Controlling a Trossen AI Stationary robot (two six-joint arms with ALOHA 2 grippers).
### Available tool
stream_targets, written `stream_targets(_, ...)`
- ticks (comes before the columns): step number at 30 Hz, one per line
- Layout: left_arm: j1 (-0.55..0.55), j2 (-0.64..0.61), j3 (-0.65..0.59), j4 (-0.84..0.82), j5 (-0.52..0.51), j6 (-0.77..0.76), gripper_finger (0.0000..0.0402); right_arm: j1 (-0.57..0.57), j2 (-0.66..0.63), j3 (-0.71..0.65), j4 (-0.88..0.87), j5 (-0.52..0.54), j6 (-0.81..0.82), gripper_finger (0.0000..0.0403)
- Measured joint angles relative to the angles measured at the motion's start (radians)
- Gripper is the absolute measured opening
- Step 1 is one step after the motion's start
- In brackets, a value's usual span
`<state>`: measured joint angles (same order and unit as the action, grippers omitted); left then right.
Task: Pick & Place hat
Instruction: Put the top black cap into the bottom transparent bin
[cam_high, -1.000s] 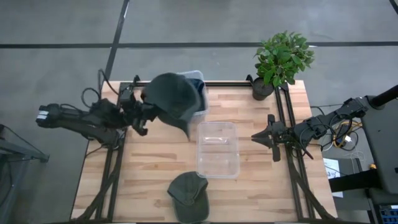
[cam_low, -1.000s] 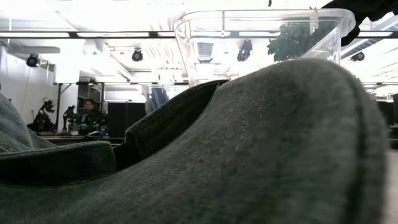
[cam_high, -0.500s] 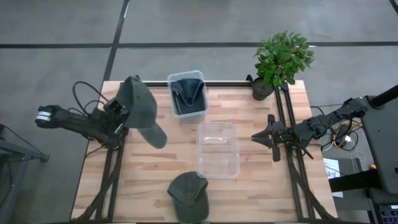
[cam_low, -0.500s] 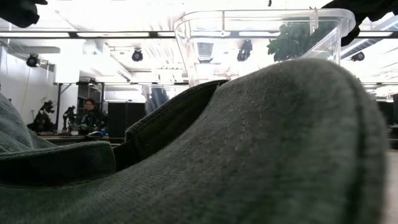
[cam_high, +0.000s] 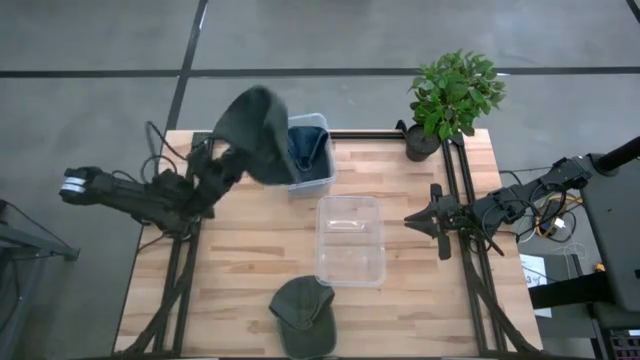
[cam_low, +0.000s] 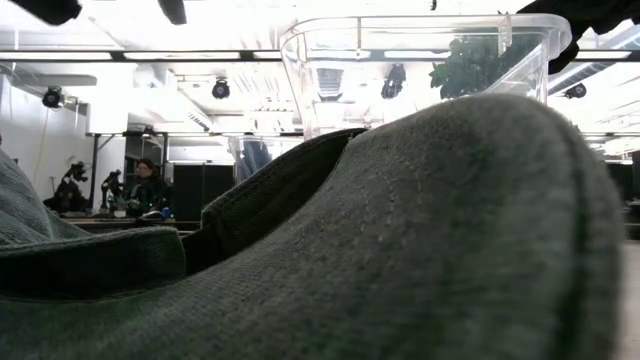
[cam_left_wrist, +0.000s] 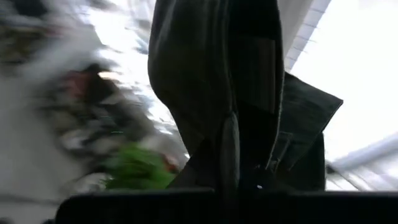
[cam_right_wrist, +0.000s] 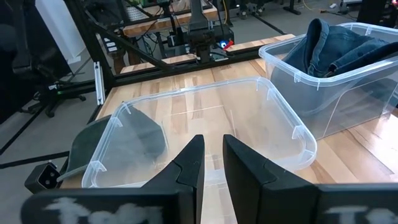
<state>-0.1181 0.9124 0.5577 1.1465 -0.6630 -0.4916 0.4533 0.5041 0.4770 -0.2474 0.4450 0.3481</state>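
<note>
Carrying a dark hat (cam_high: 258, 130) pinched in its closed left gripper (cam_high: 222, 165) at eleven o'clock, mid-transfer; next the hat stays up in the air, left of the bins, while the right gripper (cam_high: 422, 219) idles, slightly parted, empty.

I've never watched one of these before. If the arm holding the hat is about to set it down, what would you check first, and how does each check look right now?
1. Hat gripped: ok; left gripper is shut on the held hat, lifted off the table.
2. Clear bin empty: ok.
3. Path to that bin: ok.
4. Right gripper out of the way: not ok; it sits right beside the bin.
5. Blue bin: not ok as a target; it already holds dark cloth.
</note>
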Motion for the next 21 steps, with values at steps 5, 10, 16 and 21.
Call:
stream_targets(5, 0.0, 0.064, 0.108, -0.071, -0.272, -0.144, 0.0002, 0.0, 0.001, 0.0, 0.004, 0.0, 0.0, 0.0053)
stream_targets(10, 0.0, 0.102, 0.184, -0.074, -0.405, -0.212, 0.0002, 0.0, 0.001, 0.0, 0.018, 0.0, 0.0, 0.0053)
stream_targets(16, 0.0, 0.118, 0.23, -0.074, -0.502, -0.22, 0.0002, 0.0, 0.001, 0.0, 0.026, 0.0, 0.0, 0.0053)
stream_targets(21, 0.0, 0.119, 0.23, -0.074, -0.522, -0.246, 0.0002, 0.0, 0.001, 0.0, 0.026, 0.0, 0.0, 0.0053)
